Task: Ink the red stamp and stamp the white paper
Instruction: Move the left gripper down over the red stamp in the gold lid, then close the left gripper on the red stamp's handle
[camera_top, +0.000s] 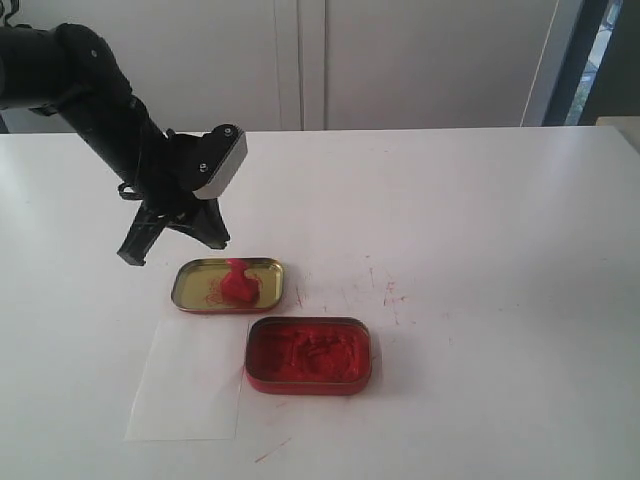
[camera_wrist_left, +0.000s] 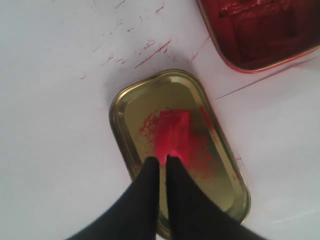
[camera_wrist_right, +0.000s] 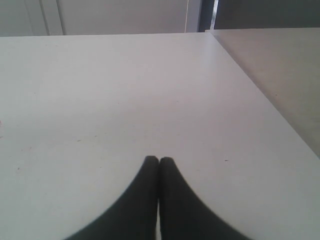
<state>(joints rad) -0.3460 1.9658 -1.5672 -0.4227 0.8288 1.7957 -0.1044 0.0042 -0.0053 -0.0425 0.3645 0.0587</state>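
So the red stamp (camera_top: 238, 282) (camera_wrist_left: 172, 135) is standing handle-up inside the gold lid (camera_top: 190, 285) (camera_wrist_left: 117, 120), which has red smears on its floor. Nothing is gripping it. The lid sits a bit left of the middle of the table (camera_top: 500, 250), well in from every edge.

Right in front of the lid, toward the near edge, there's the tin of red ink (camera_top: 300, 385) (camera_wrist_left: 260, 30), lying open and close to the lid but not touching it. The white paper (camera_top: 185, 390) lies flat just left of that tin, its right edge up against it as far as I can see, closer to the near-left corner.

The left gripper (camera_wrist_left: 163, 160) hangs just above the lid, with its fingertips over the stamp's handle end. There's a small but plain gap between the tips, so they're slightly apart.

The right gripper (camera_wrist_right: 159, 160) has its fingers pressed together, holding nothing, over a bare stretch of table near the right edge.

A few red scribbles (camera_top: 390, 295) mark the tabletop right of the lid.
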